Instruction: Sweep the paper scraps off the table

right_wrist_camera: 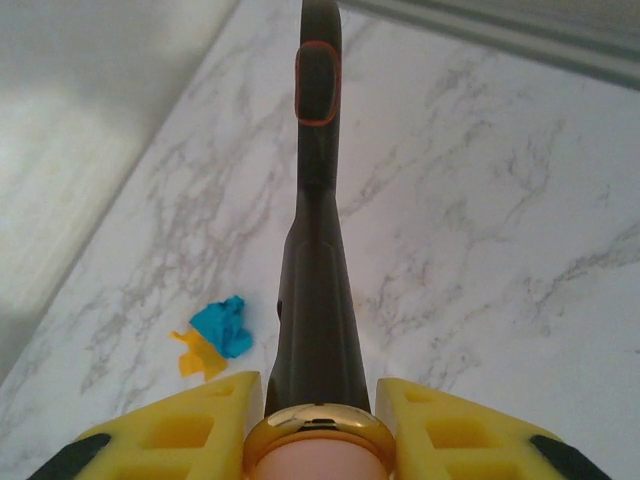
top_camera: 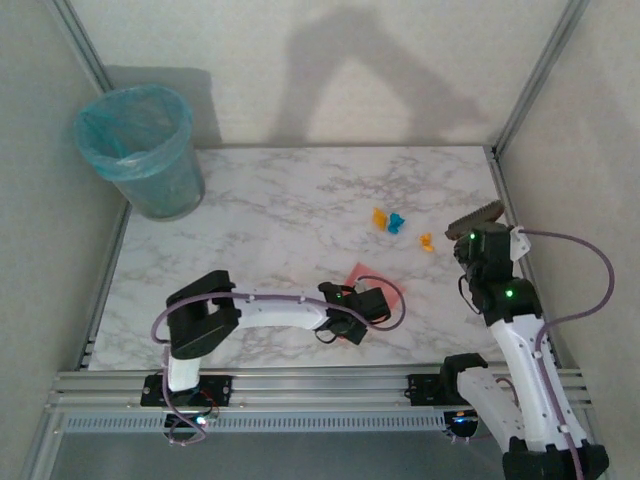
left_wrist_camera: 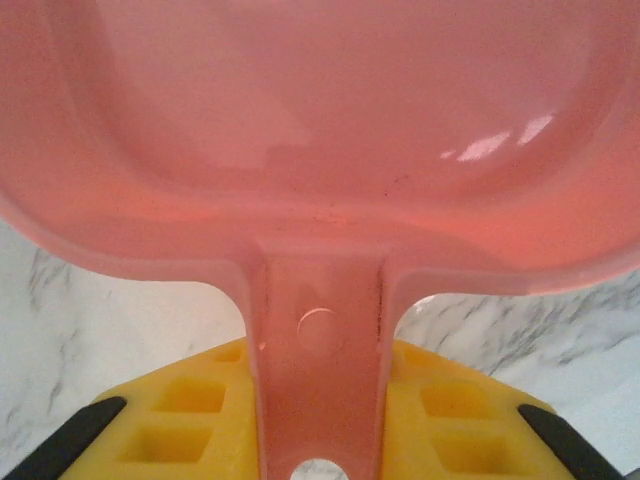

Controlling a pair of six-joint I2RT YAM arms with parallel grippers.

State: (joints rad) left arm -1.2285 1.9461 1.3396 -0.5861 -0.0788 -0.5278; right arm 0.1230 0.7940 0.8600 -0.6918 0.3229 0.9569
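**Overhead view.** The table [top_camera: 250, 210], white with grey veining, is shown with a teal-lined bin [top_camera: 140, 150] standing at its far left corner. Three paper scraps [top_camera: 397, 222], two orange and one blue, are seen on the right half of the table. They lie beyond the pink dustpan [top_camera: 372, 279] and just left of the brush [top_camera: 476, 217], whose head is near the right rail.

**Left wrist view.** The left gripper [left_wrist_camera: 320, 425] is seen clenched on the dustpan's flat handle, which is pinched between the yellow fingers. Whether the pan's lip touches the table cannot be told.

**Right wrist view.** The right gripper [right_wrist_camera: 320, 430] is seen clenched on the brush's pink handle; the dark rest of the brush runs away from the fingers. A blue scrap and an orange scrap lie touching each other on the table, left of the brush.
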